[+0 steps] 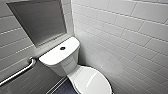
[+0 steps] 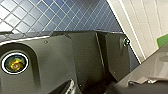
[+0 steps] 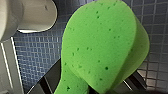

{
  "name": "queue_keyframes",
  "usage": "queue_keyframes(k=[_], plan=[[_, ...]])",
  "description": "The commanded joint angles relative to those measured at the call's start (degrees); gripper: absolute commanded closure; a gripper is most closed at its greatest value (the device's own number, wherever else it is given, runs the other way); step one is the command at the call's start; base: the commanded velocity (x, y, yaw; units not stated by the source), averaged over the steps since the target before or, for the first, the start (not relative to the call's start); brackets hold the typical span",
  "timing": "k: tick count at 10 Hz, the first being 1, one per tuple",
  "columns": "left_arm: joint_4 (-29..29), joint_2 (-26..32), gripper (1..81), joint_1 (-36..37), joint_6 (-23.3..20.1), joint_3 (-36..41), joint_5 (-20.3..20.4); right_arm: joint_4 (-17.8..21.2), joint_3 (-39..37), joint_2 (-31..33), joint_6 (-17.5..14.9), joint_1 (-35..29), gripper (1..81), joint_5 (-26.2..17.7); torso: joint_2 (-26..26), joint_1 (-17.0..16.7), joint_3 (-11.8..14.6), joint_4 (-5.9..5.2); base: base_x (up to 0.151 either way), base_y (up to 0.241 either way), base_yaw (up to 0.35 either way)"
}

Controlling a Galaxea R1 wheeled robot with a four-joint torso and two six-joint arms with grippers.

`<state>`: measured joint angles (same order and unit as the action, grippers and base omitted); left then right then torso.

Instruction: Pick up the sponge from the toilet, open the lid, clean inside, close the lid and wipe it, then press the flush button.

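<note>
My right claw is closed on the sponge, gripping it near the pinched middle. The broad green end sticks out over the blue tiled floor. The toilet stands in the corner of the white-tiled walls. Its lid is down, and the flush button sits in the top of the tank. A grab bar runs along the wall beside it. I cannot tell whether my left claw is open or closed.
</note>
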<state>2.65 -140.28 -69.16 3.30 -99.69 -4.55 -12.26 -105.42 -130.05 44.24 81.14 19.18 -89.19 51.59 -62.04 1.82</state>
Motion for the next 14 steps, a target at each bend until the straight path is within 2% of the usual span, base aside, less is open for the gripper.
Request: queue_keyframes(k=[1, 2, 4, 5, 6, 7, 8, 9, 10, 11, 12, 13, 14], plan=[[-8.71, 5.26, 1.0, 5.21, 0.21, 2.66, -4.77, -3.47, -2.49, -1.99, -0.12, 2.32, 81.1, -0.72, 0.0, 0.0, 0.0, 0.0, 0.0, 0.0, 0.0], [-8.8, 5.09, 1.0, 5.65, 0.21, 3.01, -4.86, -3.91, -1.88, -2.17, -0.12, 2.58, 81.1, -0.72, -5.73, 3.69, 0.0, 0.0, 0.0, 0.0, 0.0], [-8.97, 5.44, 1.0, 7.15, 0.21, 3.1, -4.77, -4.26, -1.0, -2.17, -0.12, 3.38, 81.1, -0.81, -7.06, 4.48, 0.0, 0.0, 0.0, 0.0, 0.0], [-9.5, 5.44, 1.0, 7.76, 0.21, 3.19, -4.77, -4.35, -1.09, -2.17, -0.12, 3.63, 81.1, -0.81, -3.1, 1.86, 0.0, 0.0, 0.0, 0.0, 0.0], [-9.59, 5.52, 1.0, 8.46, 0.21, 3.36, -4.59, -4.44, -1.09, -2.08, -0.12, 3.81, 81.1, -0.81, -4.98, 3.0, 0.02, 0.0, 0.0, 0.0, 0.0], [-9.68, 5.44, 1.0, 9.95, 0.21, 3.62, -4.77, -4.69, -1.0, -2.08, -0.12, 3.82, 81.1, -0.81, -6.12, 3.59, 0.02, 1.59, 0.0, 0.0, 0.0], [-10.46, 5.35, 1.0, 11.62, 0.56, 3.72, -4.68, -4.79, -0.91, -2.17, -0.12, 3.99, 81.1, -0.81, -6.55, 3.8, 0.02, 4.92, 0.0, 0.0, 0.0], [-13.09, 5.27, 1.0, 13.38, 1.79, 3.54, -4.51, -4.87, -0.91, -2.26, -0.12, 4.25, 81.1, -0.81, -6.84, 3.98, 0.05, 5.85, 0.0, 0.0, 0.0], [-14.69, 5.09, 1.0, 15.05, 2.23, 3.72, -4.42, -4.87, -0.91, -2.35, -0.21, 4.52, 81.1, -0.72, -7.04, 4.13, 0.02, 7.24, 0.0, 0.0, 0.0], [-17.41, 4.47, 1.0, 16.9, 2.67, 3.54, -4.68, -4.87, -0.91, -2.44, -0.21, 4.95, 81.1, -0.72, -7.08, 4.15, 0.05, 3.8, 0.0, 0.0, 0.0], [-20.56, 3.43, 1.0, 18.56, 2.85, 3.36, -4.68, -5.31, -1.18, -2.96, -0.21, 5.05, 81.1, -0.72, -7.08, 4.18, 0.02, 5.36, 0.0, 0.0, 0.0], [-21.28, 2.29, 1.0, 19.71, 2.85, 3.45, -4.68, -5.84, -1.18, -3.4, -0.21, 5.4, 81.1, -0.81, -7.08, 4.18, 0.05, 6.17, 0.0, 0.0, 0.0], [-21.71, 1.06, 1.0, 20.94, 2.94, 3.54, -4.68, -6.19, -1.35, -3.93, -0.21, 5.57, 81.1, -0.81, -7.08, 4.2, 0.05, 6.27, 0.0, 0.0, 0.0]])
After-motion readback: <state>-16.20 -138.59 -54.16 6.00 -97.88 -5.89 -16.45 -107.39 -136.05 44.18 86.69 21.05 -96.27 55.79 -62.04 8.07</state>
